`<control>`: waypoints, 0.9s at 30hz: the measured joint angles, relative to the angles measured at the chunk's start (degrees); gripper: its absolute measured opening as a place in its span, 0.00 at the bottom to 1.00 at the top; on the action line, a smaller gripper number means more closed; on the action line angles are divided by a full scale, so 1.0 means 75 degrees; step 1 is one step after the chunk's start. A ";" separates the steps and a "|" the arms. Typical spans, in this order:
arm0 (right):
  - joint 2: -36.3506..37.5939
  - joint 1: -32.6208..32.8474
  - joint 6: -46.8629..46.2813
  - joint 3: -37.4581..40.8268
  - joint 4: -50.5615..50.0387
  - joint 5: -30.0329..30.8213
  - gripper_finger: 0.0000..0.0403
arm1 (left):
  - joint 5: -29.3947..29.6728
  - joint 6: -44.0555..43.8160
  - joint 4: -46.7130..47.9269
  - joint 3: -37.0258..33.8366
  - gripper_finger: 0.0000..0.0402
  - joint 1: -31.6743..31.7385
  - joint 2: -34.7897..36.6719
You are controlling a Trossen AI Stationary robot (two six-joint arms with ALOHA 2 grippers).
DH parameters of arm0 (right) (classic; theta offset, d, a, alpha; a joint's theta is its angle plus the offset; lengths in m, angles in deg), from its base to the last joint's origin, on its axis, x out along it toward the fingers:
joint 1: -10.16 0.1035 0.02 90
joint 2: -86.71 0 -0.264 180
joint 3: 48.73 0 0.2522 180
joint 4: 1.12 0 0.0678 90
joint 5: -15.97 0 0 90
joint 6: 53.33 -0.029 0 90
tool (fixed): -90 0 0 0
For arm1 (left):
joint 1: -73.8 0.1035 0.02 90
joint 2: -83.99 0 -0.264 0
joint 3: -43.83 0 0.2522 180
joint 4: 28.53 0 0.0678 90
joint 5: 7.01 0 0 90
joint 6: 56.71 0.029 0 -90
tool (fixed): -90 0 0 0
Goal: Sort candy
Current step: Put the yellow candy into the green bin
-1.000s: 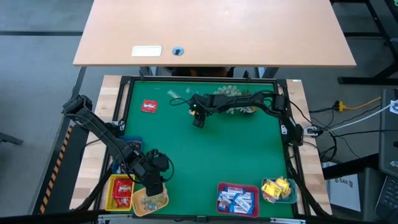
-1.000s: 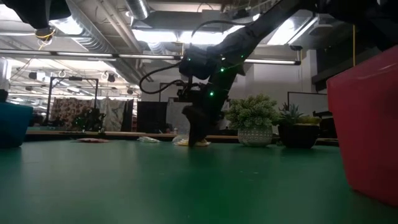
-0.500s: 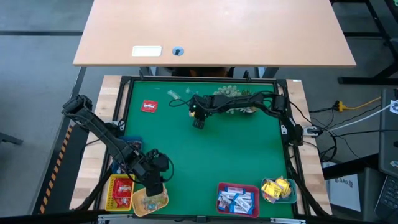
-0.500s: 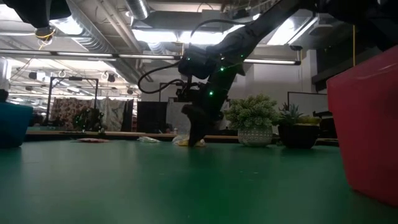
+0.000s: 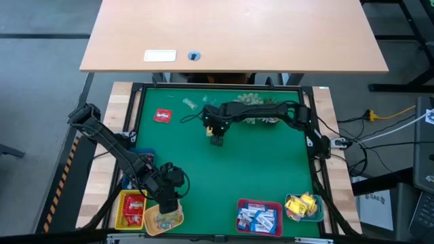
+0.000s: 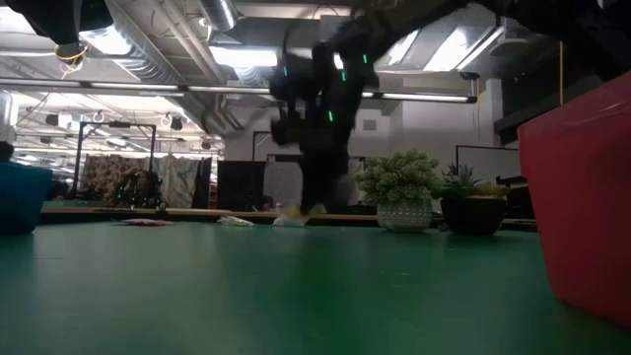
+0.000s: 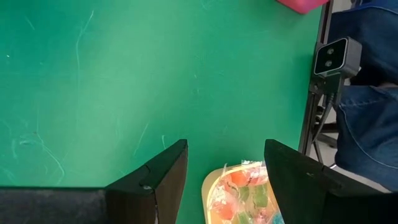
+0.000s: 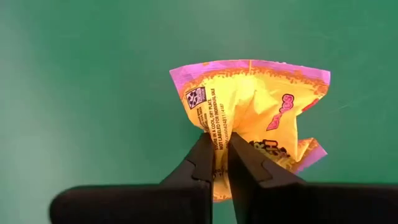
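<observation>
Right pincer (image 8: 221, 163) nipped nearly shut on a yellow candy (image 8: 261, 112) with purple-edged wrapper, pinching its crumpled edge, over the far middle of the green desk (image 5: 258, 169). Left pincer (image 7: 225, 168) half open, holding nothing, hovering just over clear-wrapped sweets (image 7: 242, 198) in the yellow tray (image 5: 165, 219) at the near left corner.

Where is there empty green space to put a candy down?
The middle of the green mat, between the right tool and the front trays, is bare. Crowded: the front edge, and the back edge by the plant and red candy.
</observation>
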 joint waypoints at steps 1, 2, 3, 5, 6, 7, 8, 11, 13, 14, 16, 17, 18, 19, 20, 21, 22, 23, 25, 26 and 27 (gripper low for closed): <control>0.0014 0.0105 -0.0001 -0.0266 -0.0374 -0.0108 0.05 | 0.0019 -0.0001 0.0000 0.0000 0.50 0.0001 0.0000; 0.0017 0.0227 0.0000 -0.0538 -0.0827 -0.0216 0.05 | 0.0024 -0.0003 0.0000 0.0000 0.50 0.0000 0.0000; 0.0015 0.0363 0.0002 -0.0824 -0.1291 -0.0324 0.05 | 0.0024 0.0000 0.0000 0.0000 0.50 0.0003 0.0000; 0.0008 0.0684 0.0002 -0.1418 -0.2093 -0.0487 0.05 | 0.0027 0.0000 0.0000 0.0000 0.50 0.0000 0.0000; 0.0015 0.0873 0.0003 -0.1732 -0.2464 -0.0520 0.05 | 0.0024 0.0000 0.0000 0.0000 0.50 0.0000 0.0000; 0.0023 0.1068 0.0003 -0.2027 -0.2852 -0.0526 0.05 | 0.0024 0.0000 0.0000 0.0000 0.50 0.0000 0.0000; 0.0023 0.1265 0.0003 -0.2330 -0.3255 -0.0526 0.05 | 0.0025 0.0000 0.0000 0.0000 0.50 0.0000 0.0000; 0.0026 0.1905 -0.0016 -0.3217 -0.4195 -0.0529 0.05 | 0.0027 0.0000 0.0000 0.0000 0.50 0.0000 0.0000; 0.0032 0.2339 -0.0065 -0.3761 -0.4660 -0.0526 0.05 | 0.0031 0.0003 0.0000 0.0000 0.50 0.0000 0.0000; 0.0032 0.2564 -0.0082 -0.4027 -0.4917 -0.0524 0.05 | 0.0052 0.0000 0.0000 0.0000 0.50 0.0000 0.0000; 0.0044 0.3028 -0.0082 -0.4424 -0.5290 -0.0522 0.05 | 0.0133 0.0000 0.0000 0.0000 0.50 0.0000 0.0000; 0.0137 0.3253 -0.0070 -0.4392 -0.5326 -0.0525 0.05 | 0.0144 0.0000 0.0000 0.0000 0.50 -0.0003 0.0000; 0.0292 0.3490 -0.0050 -0.4245 -0.5373 -0.0523 0.05 | 0.0146 0.0000 -0.0002 0.0000 0.50 -0.0010 0.0000; 0.0386 0.3717 -0.0065 -0.4129 -0.5510 -0.0521 0.05 | 0.0153 0.0001 -0.0006 0.0000 0.50 -0.0021 0.0000; 0.0464 0.3954 -0.0187 -0.4052 -0.5657 -0.0519 0.05 | 0.0153 0.0000 -0.0006 0.0000 0.50 -0.0039 0.0000; 0.0542 0.4192 -0.0367 -0.3971 -0.5734 -0.0497 0.05 | 0.0156 0.0000 -0.0016 0.0000 0.50 -0.0057 0.0000; 0.0591 0.4426 -0.0580 -0.3856 -0.5712 -0.0495 0.05 | 0.0159 -0.0003 -0.0020 0.0000 0.50 -0.0077 0.0000; 0.0678 0.4663 -0.0784 -0.3723 -0.5697 -0.0499 0.05 | 0.0159 -0.0003 -0.0028 0.0000 0.50 -0.0097 0.0000; 0.0728 0.5168 -0.1195 -0.3562 -0.5707 -0.0500 0.05 | 0.0159 -0.0003 -0.0078 0.0000 0.50 -0.0150 0.0000; 0.0743 0.5418 -0.1407 -0.3498 -0.5709 -0.0491 0.05 | 0.0164 -0.0003 -0.0092 0.0000 0.50 -0.0179 0.0000; 0.0769 0.5683 -0.1598 -0.3427 -0.5709 -0.0485 0.05 | 0.0178 -0.0003 -0.0100 0.0000 0.50 -0.0212 0.0000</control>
